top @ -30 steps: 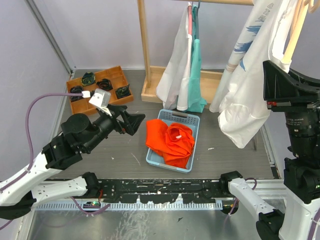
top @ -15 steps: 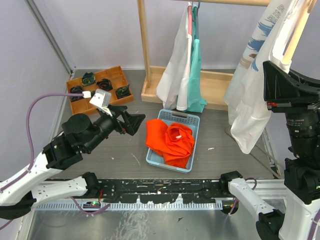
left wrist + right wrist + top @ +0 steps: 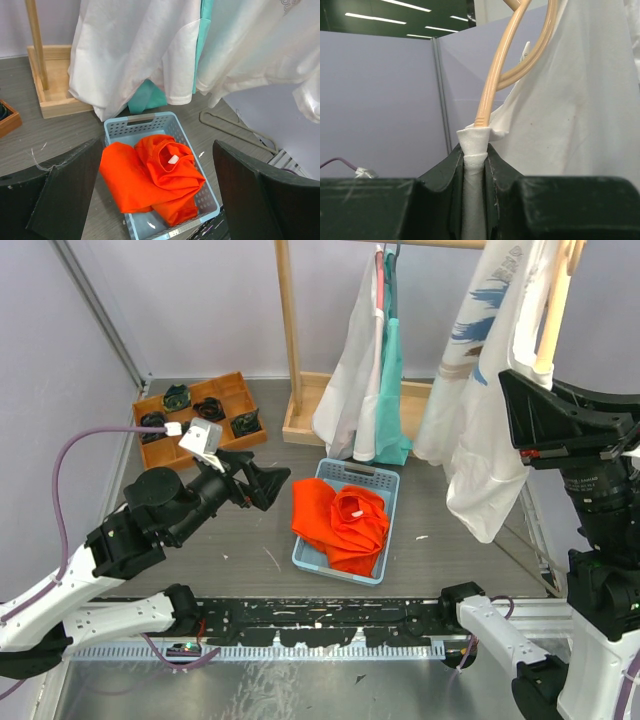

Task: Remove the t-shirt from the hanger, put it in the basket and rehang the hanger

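At the far left of the counter [image 3: 240,540] a wooden tray [image 3: 228,388] sits against the back corner, its compartments holding small dark items. Just in front of it a purple cable [image 3: 60,470] loops to the left arm, whose left claw [image 3: 262,485] hovers high over the counter with its jaws spread wide and nothing between them. In the left wrist view its two dark fingers [image 3: 65,195] frame a light blue basket [image 3: 117,129]. The basket lies near the middle of the counter and holds a crumpled orange garment [image 3: 340,520]. Behind the basket stands a wooden rack [image 3: 289,330] on a flat base, with a white garment [image 3: 345,380] and a teal garment [image 3: 393,370] hanging side by side from its top rail. A thin wire hanger [image 3: 235,131] lies flat on the counter to the right of the basket. Further right, the white t-shirt [image 3: 480,420] with a blue print hangs in the air above the counter, still draped on a tan hanger [image 3: 548,325], just in front of the raised right arm. In the right wrist view the right claw [image 3: 474,165] is closed, pinching a bunched fold of the t-shirt where the fabric wraps over the lower end of the hanger, and the rest of the shirt falls away to the right.
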Controlling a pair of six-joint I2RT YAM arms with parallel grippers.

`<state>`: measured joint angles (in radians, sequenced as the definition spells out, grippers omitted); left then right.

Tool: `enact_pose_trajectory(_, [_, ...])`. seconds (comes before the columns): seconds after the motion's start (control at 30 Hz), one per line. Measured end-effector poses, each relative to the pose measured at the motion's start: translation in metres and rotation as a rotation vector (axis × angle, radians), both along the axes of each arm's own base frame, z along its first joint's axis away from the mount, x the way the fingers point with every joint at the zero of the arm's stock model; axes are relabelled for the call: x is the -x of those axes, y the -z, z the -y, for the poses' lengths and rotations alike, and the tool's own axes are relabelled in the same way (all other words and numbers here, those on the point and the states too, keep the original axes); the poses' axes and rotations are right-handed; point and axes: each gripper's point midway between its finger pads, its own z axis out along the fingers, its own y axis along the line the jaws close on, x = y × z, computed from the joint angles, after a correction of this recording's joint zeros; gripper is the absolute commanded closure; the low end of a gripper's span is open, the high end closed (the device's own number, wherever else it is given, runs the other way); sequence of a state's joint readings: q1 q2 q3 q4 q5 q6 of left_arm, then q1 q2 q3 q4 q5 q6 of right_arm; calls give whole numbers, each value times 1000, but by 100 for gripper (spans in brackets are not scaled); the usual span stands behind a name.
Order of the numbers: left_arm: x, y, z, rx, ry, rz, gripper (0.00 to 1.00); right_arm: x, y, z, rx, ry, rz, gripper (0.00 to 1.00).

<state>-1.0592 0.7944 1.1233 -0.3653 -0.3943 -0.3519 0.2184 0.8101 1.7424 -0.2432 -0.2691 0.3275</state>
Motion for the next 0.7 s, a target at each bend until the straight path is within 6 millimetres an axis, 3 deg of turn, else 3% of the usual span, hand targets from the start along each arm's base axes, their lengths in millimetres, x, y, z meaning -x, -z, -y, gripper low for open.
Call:
enact_pose_trajectory(0.43, [-3, 13, 1, -50, -9, -24, 2, -2, 10, -29, 82, -156, -31, 99])
enact_pose_trajectory(0.57, [-2, 16, 1, -61, -9, -30, 2, -7, 20, -31, 92, -157, -68, 99])
enact_pose_trajectory(0.7, [-2, 18, 0, -67, -9, -34, 2, -16, 46, -33, 112, -156, -139, 99])
